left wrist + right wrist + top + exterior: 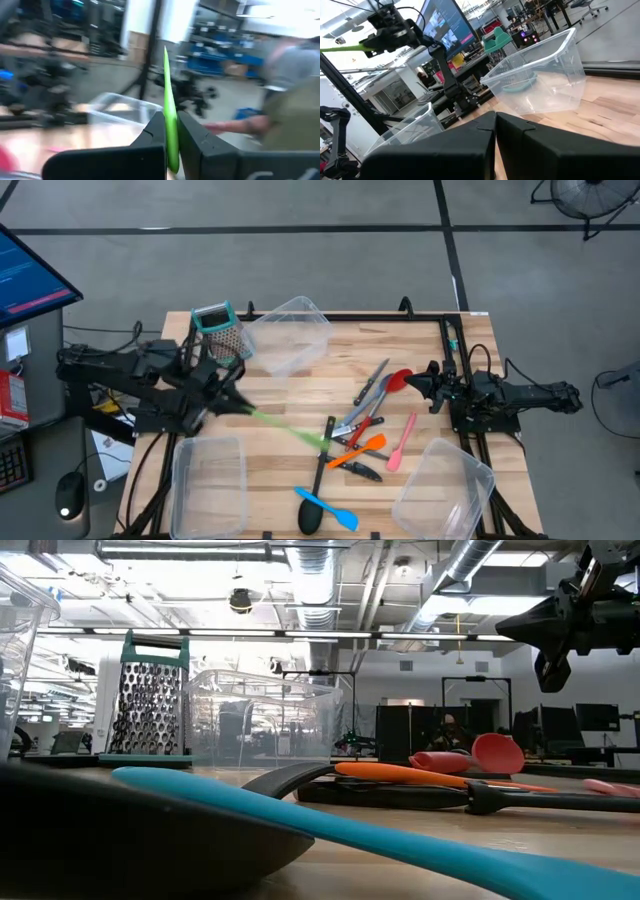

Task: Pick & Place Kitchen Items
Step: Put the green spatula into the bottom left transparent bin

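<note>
While no brand, label or legible writing can be made out on any item, the count stands as follows. Three clear tubs: one at the far middle of the worktop (pixel 470 395) beside the box grater (pixel 222 330), one at the near left (pixel 210 480), one at the near right (pixel 445 485). One grater, upright, teal-topped.

Left hand (pixel 232 402) is clamped on one green spatula (pixel 290 428), held clear above the worktop's left half; its long axis runs from the hand diagonally toward the near right, ending close to the central heap. In the left wrist view the green blade (pixel 170 125) stands edge-on between the two closed fingers.

Right hand (pixel 420 383) sits at the right side of the worktop, fingers shut, holding nothing.

Central heap, loosely fanned: one red spoon (pixel 398 380), one orange spatula (pixel 358 450), one pink spatula (pixel 402 442), at least one black-handled knife (pixel 362 471); grey-handled pieces overlap and cannot be counted surely. Nearer the front edge lie one black ladle (pixel 317 495), long axis near-to-far, and one blue spatula (pixel 330 508), lying crosswise beside it.
</note>
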